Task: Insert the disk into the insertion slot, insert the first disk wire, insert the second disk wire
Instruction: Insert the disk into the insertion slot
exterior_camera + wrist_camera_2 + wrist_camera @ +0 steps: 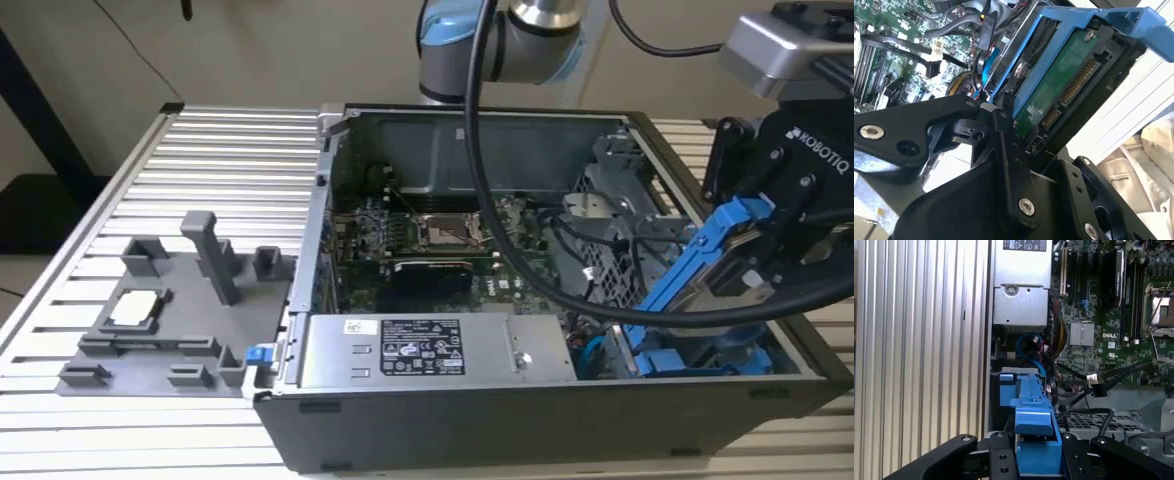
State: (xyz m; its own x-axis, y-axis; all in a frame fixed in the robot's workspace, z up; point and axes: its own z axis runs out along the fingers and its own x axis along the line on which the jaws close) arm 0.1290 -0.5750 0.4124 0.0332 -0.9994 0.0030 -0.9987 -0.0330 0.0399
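In the exterior view my gripper hangs over the open computer case's right end, shut on the disk. The disk is steeply tilted in its bright blue frame. Its lower end is just above the drive bay at the case's near right corner, where another blue carrier sits. The second wrist view shows the disk's green circuit side and connector edge beside a black finger. In the first wrist view the blue frame runs out from between my gripper. Loose black disk wires lie over the motherboard.
A silver power supply fills the case's near side, with the motherboard behind it. The arm's thick black cable drapes across the case. A grey fixture with posts stands on the ribbed table at the exterior view's left.
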